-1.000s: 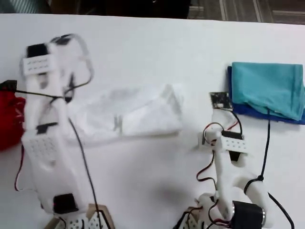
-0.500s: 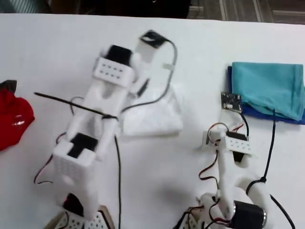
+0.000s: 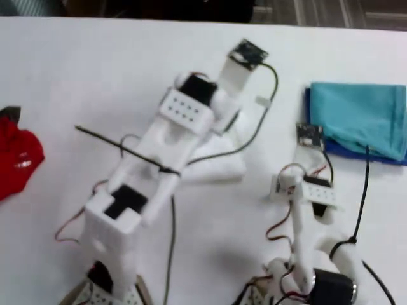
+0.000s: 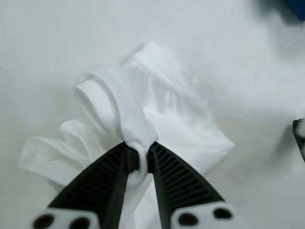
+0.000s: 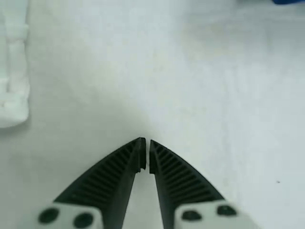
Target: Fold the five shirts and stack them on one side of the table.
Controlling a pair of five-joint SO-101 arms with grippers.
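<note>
The white shirt [image 4: 167, 114] lies bunched in the middle of the table, and a corner of it [image 3: 219, 160] shows beside the left arm [image 3: 165, 152] in the high view. My left gripper [image 4: 139, 155] is shut on a raised fold of this shirt. A folded teal shirt [image 3: 359, 114] rests on a blue shirt [image 3: 331, 147] at the right side. The crumpled red shirt [image 3: 18, 159] lies at the left edge. My right gripper [image 5: 145, 155] is shut with nothing in it, just above bare table, with the white shirt's edge [image 5: 12, 90] off to one side.
The right arm [image 3: 305, 197] stands folded near the front edge, left of the teal and blue pile. The white table [image 3: 95, 63] has free room at the back left. Cables hang from both arms.
The left arm has swung from the left side rightward across the white shirt, drawing its cloth over into a smaller bundle. The right arm has barely shifted.
</note>
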